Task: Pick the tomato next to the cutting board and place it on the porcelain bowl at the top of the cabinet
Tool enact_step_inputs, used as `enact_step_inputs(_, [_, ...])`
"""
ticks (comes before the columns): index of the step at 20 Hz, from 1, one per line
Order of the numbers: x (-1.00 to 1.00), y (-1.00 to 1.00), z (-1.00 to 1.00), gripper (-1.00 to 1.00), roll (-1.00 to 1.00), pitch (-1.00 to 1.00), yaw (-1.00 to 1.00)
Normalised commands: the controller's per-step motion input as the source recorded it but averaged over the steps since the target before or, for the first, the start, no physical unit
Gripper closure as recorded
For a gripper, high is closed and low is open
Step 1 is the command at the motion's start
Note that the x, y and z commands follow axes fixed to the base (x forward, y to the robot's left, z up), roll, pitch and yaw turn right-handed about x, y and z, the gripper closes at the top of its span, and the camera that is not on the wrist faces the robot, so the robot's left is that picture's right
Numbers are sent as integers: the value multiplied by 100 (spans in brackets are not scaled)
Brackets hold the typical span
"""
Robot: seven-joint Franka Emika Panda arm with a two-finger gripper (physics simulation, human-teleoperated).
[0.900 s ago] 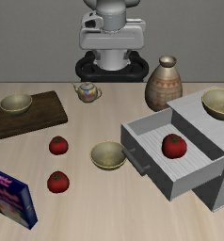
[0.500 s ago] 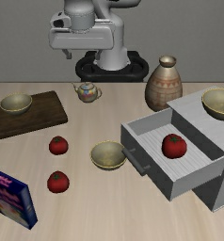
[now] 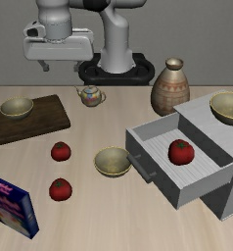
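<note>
Bring the gripper [image 3: 58,59], which carries nothing and whose opening I cannot tell, down above the tomato [image 3: 61,151] beside the cutting board [image 3: 35,120], not the nearer tomato [image 3: 60,188].

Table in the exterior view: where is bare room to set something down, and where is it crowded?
Bare wood lies between the teapot, the vase and the middle bowl, and along the view's bottom edge between the lower tomato and the open drawer. It is crowded around the upper tomato, that bowl and the box.
</note>
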Motion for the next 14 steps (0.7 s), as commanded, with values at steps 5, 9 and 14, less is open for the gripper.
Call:
enact_step_inputs(5, [100,0,0,-100,0,0,0])
enact_step_inputs(9, [75,-25,0,-100,0,0,0])
enact_step_inputs(14, [0,0,-100,-100,0,0,0])
